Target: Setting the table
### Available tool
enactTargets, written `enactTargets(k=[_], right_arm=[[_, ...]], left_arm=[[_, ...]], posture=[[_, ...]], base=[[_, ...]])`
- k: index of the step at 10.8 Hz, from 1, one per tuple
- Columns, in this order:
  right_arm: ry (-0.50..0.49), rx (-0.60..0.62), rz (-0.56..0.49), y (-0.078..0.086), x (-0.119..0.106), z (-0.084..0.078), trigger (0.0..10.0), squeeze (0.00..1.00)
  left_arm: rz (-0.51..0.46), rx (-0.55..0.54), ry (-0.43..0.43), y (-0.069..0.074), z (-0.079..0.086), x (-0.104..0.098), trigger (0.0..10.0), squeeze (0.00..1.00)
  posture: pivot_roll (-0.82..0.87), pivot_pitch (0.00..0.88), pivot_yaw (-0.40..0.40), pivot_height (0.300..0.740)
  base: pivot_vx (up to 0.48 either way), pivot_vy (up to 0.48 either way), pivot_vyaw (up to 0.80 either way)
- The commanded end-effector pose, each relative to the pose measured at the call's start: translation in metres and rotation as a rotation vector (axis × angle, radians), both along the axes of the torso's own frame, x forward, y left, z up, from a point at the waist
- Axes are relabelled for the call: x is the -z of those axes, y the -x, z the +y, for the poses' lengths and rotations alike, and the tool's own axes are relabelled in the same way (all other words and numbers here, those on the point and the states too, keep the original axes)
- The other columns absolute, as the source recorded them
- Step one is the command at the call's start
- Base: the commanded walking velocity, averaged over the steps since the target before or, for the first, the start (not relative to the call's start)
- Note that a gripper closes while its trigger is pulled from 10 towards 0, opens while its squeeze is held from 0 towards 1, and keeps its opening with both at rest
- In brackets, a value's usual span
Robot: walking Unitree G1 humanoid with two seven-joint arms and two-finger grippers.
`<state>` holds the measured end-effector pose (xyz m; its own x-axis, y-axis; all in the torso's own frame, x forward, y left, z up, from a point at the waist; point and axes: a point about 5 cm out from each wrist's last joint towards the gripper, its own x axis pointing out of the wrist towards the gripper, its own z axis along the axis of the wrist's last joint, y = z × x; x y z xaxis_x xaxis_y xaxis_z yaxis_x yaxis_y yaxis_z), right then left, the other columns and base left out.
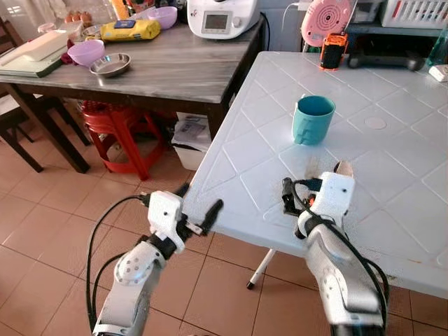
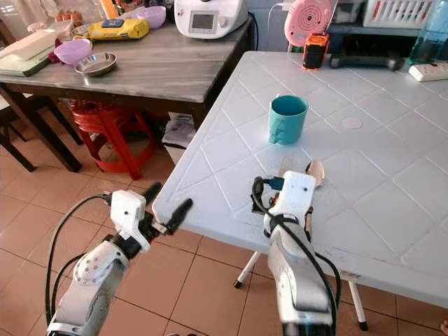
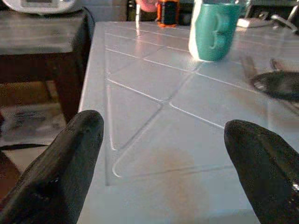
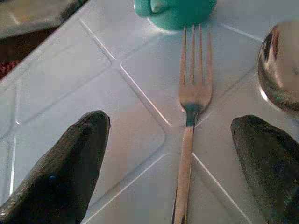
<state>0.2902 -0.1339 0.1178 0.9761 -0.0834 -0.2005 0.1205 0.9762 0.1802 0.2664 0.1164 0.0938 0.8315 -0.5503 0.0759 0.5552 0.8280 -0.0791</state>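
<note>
Head view: right gripper (image 1: pixel 308 183) sits over the white table (image 1: pixel 392 133), teal mug (image 1: pixel 312 120) at twelve o'clock. Left gripper (image 1: pixel 199 210) spread wide off the edge. Right wrist: fork (image 4: pixel 191 116) between splayed fingers (image 4: pixel 70 163), tines toward the mug, spoon (image 4: pixel 280 65) beside.

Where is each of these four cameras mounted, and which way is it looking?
Left eye and right eye: on the head, looking down at the white table and teal mug; both arms show.
Left wrist: on the left arm, looking past the open left hand across the table edge to the mug.
Right wrist: over the table, open right hand astride a fork.
All share the mug.
</note>
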Motion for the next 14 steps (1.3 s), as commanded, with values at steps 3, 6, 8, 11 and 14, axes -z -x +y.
enactTargets(k=[3,6,8,11,14], right_arm=[[-0.009,0.007,0.027,-0.007,-0.001,0.008,10.0,0.0],[-0.022,0.024,0.064,-0.011,0.001,0.004,10.0,0.0],[-0.025,0.008,0.084,-0.013,0.001,0.008,9.9,0.0],[0.14,-0.015,0.231,-0.012,0.016,0.012,0.6,0.0],[0.254,-0.012,0.292,-0.011,0.024,0.011,0.0,0.0]], left_arm=[[-0.001,0.092,0.024,0.003,0.004,-0.004,10.0,0.0],[0.013,0.176,0.012,0.008,0.004,-0.001,10.0,0.0],[0.011,0.162,0.007,0.005,0.009,-0.002,10.0,0.0],[0.028,0.186,0.003,0.008,0.006,0.0,10.0,0.0],[0.032,0.195,0.002,0.007,0.004,0.0,10.0,0.0]], posture=[[-0.07,0.097,0.108,0.74],[-0.07,0.096,0.102,0.74],[-0.07,0.097,0.101,0.74],[-0.07,0.095,0.099,0.74],[-0.07,0.095,0.101,0.74]], base=[[0.0,0.0,0.0],[0.0,0.0,0.0],[0.0,0.0,0.0],[0.0,0.0,0.0],[0.0,0.0,0.0]])
